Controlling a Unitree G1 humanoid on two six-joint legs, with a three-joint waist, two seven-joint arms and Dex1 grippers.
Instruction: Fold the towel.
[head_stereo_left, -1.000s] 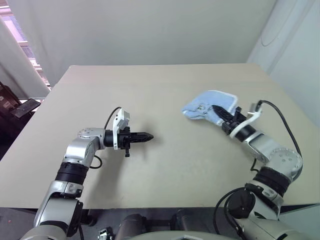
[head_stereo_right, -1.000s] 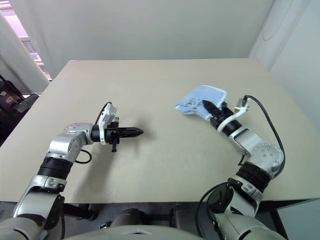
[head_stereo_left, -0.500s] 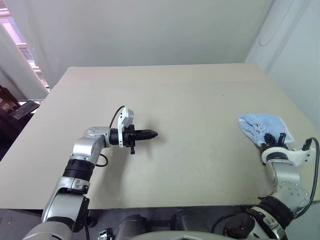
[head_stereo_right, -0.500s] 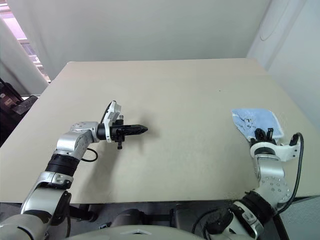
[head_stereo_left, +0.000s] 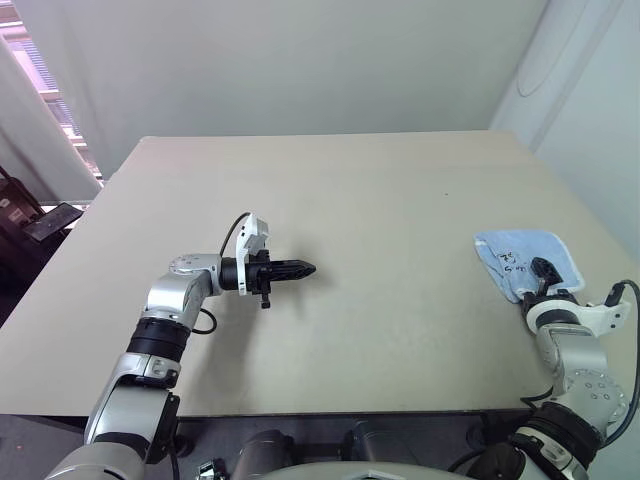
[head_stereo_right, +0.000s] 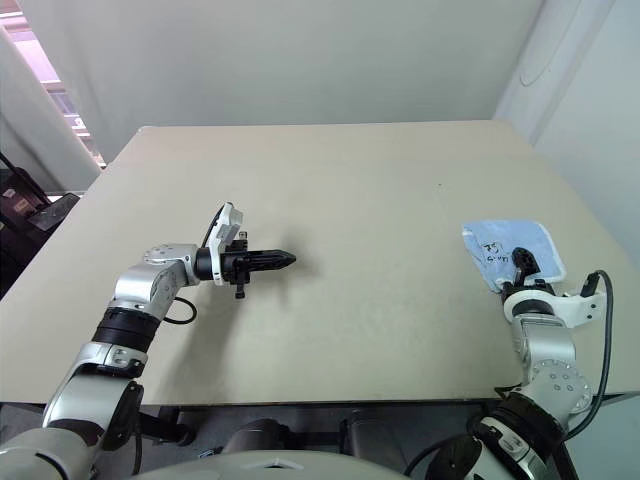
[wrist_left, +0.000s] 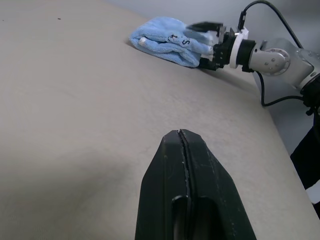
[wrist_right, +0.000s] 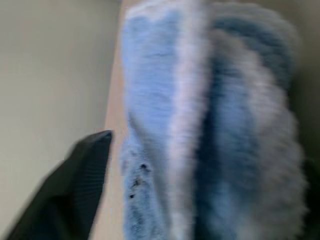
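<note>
The towel (head_stereo_left: 524, 258) is lying as a small folded bundle near the right edge of the table (head_stereo_left: 330, 200), close to the near right corner, with its longer side running away from the robot and slightly toward the table's middle. The right gripper (head_stereo_left: 543, 272) is sitting at the towel's near end, pointing forward along that length; in the left wrist view one black finger (wrist_left: 200, 26) is hovering just above the cloth while the other is down beside the bundle's thick edge, so the jaws are standing spread with the towel between them rather than pinched. Whether the lower finger is touching the fabric or the table I cannot tell. The right wrist view is showing the blue terry pile directly ahead, with a pale stitched edge running down it and one dark finger (wrist_right: 70, 195) off to the side. The left gripper (head_stereo_left: 300, 269) is hanging over bare table well apart from the towel, its fingers pressed tightly together on nothing and pointing across toward the right side. The right arm is by far the nearer one, and the towel is lying straight ahead of its fingers, so any further tidying or pressing of the fold would likely fall to it.
</note>
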